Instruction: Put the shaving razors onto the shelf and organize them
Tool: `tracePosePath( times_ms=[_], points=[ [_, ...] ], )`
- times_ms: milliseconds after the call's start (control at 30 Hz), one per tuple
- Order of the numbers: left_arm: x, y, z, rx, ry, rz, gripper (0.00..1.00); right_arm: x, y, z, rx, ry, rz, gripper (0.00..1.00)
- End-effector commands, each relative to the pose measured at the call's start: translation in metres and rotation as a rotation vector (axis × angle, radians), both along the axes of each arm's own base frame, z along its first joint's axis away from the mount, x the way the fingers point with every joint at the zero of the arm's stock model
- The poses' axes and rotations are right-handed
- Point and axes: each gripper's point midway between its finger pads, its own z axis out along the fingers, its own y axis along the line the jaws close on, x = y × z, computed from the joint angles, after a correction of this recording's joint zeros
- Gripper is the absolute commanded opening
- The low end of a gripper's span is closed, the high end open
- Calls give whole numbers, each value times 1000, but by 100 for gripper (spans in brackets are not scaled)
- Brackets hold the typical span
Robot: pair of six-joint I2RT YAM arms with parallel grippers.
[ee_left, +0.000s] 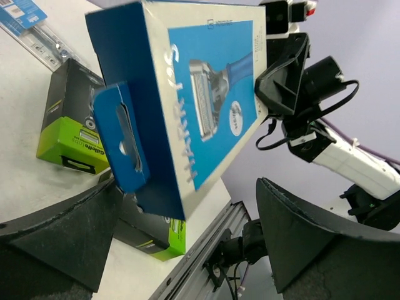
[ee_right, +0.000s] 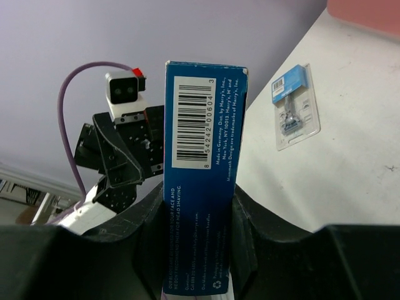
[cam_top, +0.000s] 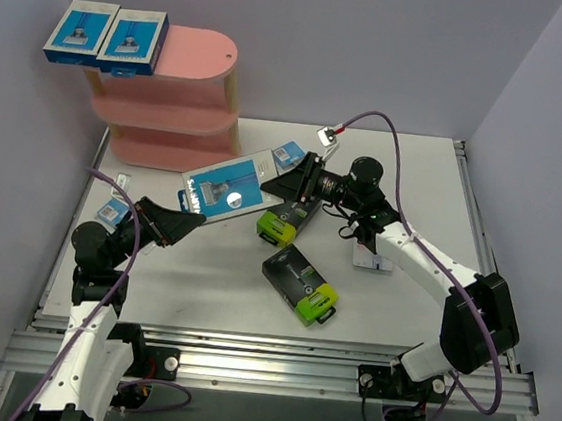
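The pink shelf (cam_top: 179, 79) stands at the back left, with two blue-and-white razor boxes (cam_top: 106, 37) side by side on its top board. A third blue-and-white box (cam_top: 225, 186) hangs above the table, and my right gripper (cam_top: 286, 182) is shut on its right end (ee_right: 203, 125). My left gripper (cam_top: 181, 224) is open just short of the box's left end. In the left wrist view the box's hang tab (ee_left: 122, 140) sits ahead of the gap, touching neither of the wide-apart fingers (ee_left: 319, 231). Two black boxes with lime-green ends (cam_top: 285, 221) (cam_top: 300, 285) lie mid-table.
Small clear blister packs lie near the shelf's foot (cam_top: 289, 154), beside my left arm (cam_top: 112, 215) and under my right arm (cam_top: 371, 260). The table's metal rail (cam_top: 264, 370) runs along the near edge. Purple walls close in left, back and right.
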Motion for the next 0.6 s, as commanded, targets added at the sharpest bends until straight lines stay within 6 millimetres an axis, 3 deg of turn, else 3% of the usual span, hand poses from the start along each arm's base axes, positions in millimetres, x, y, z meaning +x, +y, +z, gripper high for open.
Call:
tracePosePath(
  times_ms=[0,167,567],
  points=[
    [-3,-4,15,69,-74,-25,97,-22,3,38,22,-127,123,0],
    [-3,-6,16,119,-82,-36,100,-27,5,31,2,-136,171,0],
    [-7,-9,19,147,-77,-55,73,-14,-2,17,-63,-106,154,0]
  ],
)
